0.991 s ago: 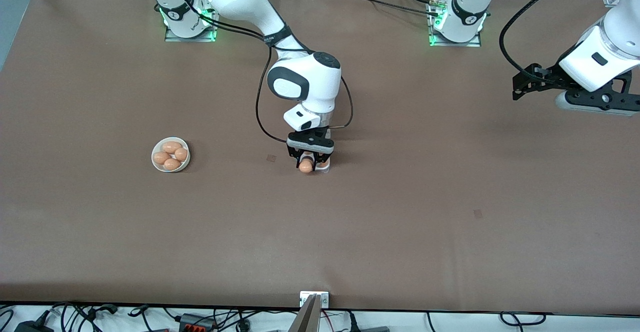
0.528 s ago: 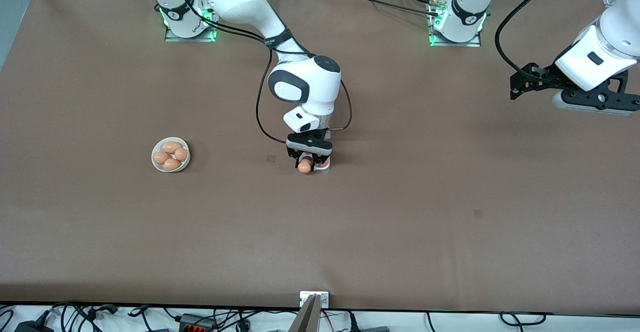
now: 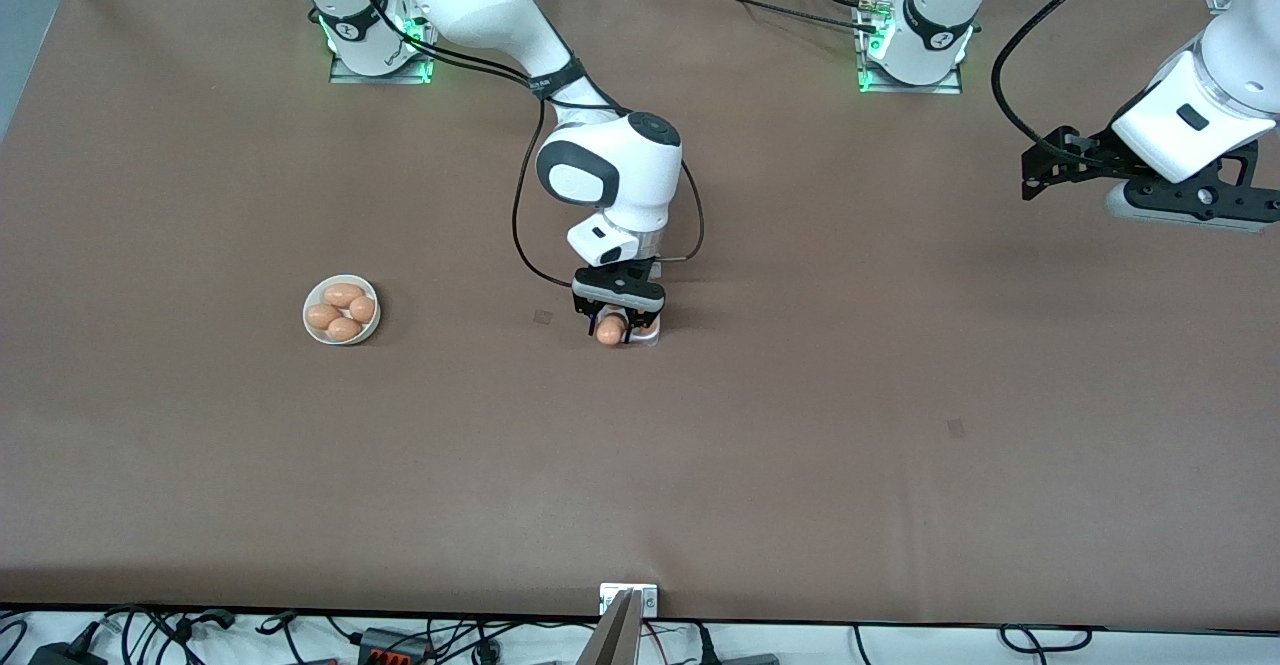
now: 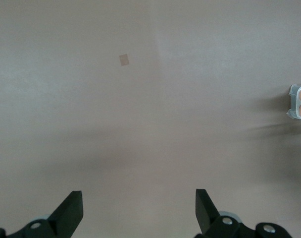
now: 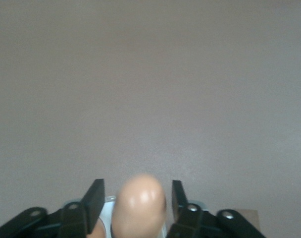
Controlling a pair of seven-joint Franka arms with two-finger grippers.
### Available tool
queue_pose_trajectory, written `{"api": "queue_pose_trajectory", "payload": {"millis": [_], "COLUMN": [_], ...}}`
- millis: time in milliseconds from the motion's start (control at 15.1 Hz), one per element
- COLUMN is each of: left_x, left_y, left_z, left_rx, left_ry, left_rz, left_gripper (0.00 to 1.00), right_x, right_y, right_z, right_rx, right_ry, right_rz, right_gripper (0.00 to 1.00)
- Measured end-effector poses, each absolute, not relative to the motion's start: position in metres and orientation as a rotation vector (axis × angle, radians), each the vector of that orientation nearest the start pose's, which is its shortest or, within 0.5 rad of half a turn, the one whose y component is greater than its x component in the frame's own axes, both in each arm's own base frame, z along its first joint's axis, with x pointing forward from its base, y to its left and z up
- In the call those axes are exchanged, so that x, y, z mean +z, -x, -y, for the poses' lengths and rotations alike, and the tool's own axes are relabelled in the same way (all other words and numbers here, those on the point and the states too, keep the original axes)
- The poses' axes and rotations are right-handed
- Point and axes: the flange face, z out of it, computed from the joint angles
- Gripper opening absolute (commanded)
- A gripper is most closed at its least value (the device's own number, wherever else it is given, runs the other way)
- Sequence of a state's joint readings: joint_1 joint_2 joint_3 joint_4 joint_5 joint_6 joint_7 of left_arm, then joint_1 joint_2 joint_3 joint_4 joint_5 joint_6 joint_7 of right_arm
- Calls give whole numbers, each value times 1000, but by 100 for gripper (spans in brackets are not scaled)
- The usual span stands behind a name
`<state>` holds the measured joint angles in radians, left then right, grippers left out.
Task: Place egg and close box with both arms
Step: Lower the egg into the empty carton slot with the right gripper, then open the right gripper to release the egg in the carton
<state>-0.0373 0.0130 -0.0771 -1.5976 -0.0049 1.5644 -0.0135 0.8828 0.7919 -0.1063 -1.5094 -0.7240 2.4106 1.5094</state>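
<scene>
The egg (image 3: 610,334) stands on end in the box (image 3: 650,338) near the middle of the table, with another brown egg beside it. My right gripper (image 3: 617,323) is low over the box. In the right wrist view its fingers (image 5: 95,198) stand open on either side of the egg (image 5: 139,206), with a gap on each side. A bit of the box's pale rim (image 5: 109,202) shows under them. My left gripper (image 3: 1034,173) hangs open and empty (image 4: 138,195) over bare table toward the left arm's end. From the left wrist view the box (image 4: 299,102) shows at the edge.
A round white bowl (image 3: 341,310) with several brown eggs sits toward the right arm's end of the table. Small square marks lie on the brown tabletop (image 3: 543,317) (image 3: 956,428).
My right gripper has let go of the egg: its fingers have spread apart while it stayed over the box. The left arm hardly moved.
</scene>
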Motion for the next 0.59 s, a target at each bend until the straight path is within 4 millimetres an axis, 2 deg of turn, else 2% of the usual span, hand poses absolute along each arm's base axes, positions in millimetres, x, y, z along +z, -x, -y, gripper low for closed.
{"api": "queue_pose_trajectory", "payload": {"millis": [264, 594], "left_x": [604, 604], "left_y": [-553, -553], "left_z": [63, 64], "left_rx": [73, 73], "left_ry": [3140, 3140], "left_rz": [-157, -159], "left_gripper": [100, 100], "right_x": [210, 219], "right_y": [-510, -519], "right_z": [-516, -514], "right_rx": [-926, -949], "right_ry": [3131, 3116], "right_rz": [-313, -331], "right_gripper": [83, 83]}}
